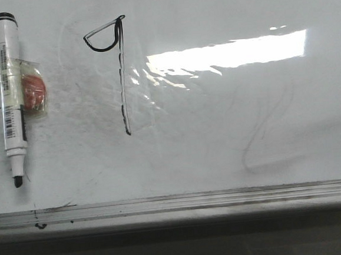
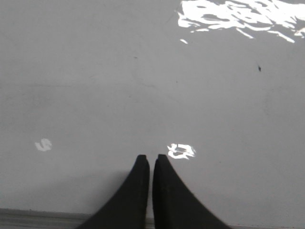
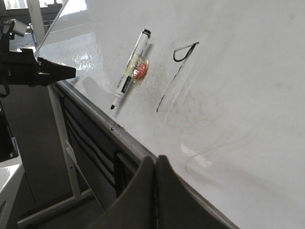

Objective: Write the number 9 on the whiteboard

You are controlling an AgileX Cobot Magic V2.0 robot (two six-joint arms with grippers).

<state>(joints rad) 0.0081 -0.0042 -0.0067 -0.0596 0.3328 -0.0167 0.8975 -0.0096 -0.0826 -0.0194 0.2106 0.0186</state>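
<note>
A: Looking across the whiteboard (image 1: pixel 231 146): the number 9 (image 1: pixel 120 72) stands drawn, stem upright, the marker (image 1: pixel 11 98) lying parallel on its left.

B: The left gripper (image 2: pixel 151 160) is nearer; the right gripper (image 3: pixel 155 162) hangs off the ledge (image 1: pixel 176 202). Both are closed, empty.

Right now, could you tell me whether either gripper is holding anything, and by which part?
Nothing is held. The left gripper and right gripper are both shut on nothing; the marker lies apart on the whiteboard.
</note>
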